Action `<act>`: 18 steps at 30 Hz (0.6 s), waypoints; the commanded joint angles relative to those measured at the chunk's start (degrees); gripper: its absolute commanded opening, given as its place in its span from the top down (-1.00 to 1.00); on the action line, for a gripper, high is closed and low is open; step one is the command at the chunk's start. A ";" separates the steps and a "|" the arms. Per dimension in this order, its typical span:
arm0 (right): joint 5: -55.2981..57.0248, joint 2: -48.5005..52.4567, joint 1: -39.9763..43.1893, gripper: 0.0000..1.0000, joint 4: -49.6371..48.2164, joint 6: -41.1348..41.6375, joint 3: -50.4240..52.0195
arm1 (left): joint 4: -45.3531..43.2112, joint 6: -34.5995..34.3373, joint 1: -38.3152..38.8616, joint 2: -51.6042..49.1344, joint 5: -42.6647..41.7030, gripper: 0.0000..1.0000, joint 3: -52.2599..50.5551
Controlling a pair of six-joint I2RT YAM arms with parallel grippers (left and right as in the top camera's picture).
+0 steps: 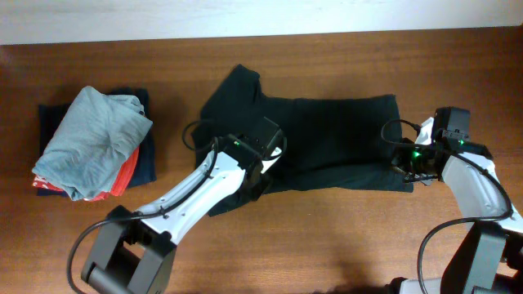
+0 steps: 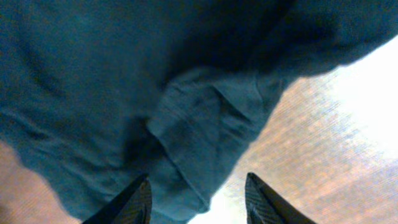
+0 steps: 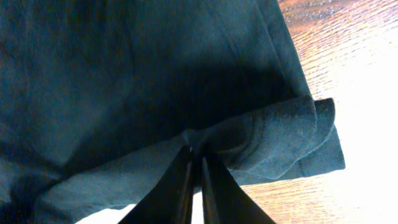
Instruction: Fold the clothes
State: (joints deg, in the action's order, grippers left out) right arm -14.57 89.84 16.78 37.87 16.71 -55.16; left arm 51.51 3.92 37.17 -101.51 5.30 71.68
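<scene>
The black T-shirt (image 1: 327, 139) lies spread across the middle of the wooden table, one sleeve pointing to the back left. My left gripper (image 1: 263, 167) hovers over its front left part, open; in the left wrist view the jaws (image 2: 198, 196) straddle a folded sleeve edge (image 2: 199, 130) without closing on it. My right gripper (image 1: 406, 163) is at the shirt's right front corner, shut on the hem; the right wrist view shows its fingers (image 3: 196, 163) pinching a bunched fold of the shirt (image 3: 273, 134).
A pile of folded garments stands at the left: a light grey-blue one (image 1: 94, 139) on top of orange-red (image 1: 124, 173) and navy ones (image 1: 145, 159). The table's far edge meets a white wall (image 1: 261, 16).
</scene>
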 commanded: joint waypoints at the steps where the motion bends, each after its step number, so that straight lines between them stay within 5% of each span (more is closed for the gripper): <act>1: -0.50 0.26 -0.31 0.82 0.07 0.26 -0.90 | 1.90 -5.55 -2.14 -3.17 -4.76 0.01 -0.42; 9: -0.46 0.26 -0.31 0.82 0.04 0.26 -0.90 | 3.50 -5.86 -3.32 -7.13 -7.63 0.05 -0.46; 15: -0.46 0.26 -0.31 0.82 0.07 0.24 -0.90 | 3.72 -5.90 -3.32 -7.50 -4.46 0.98 -0.44; 18: -0.46 0.26 -0.31 0.82 0.09 0.24 -0.90 | 5.16 -5.90 -3.78 -7.43 -1.64 0.99 -0.13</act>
State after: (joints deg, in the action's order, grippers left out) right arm -14.57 89.84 16.78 37.89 16.71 -55.16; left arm 55.44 -1.61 33.98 -108.55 0.49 71.68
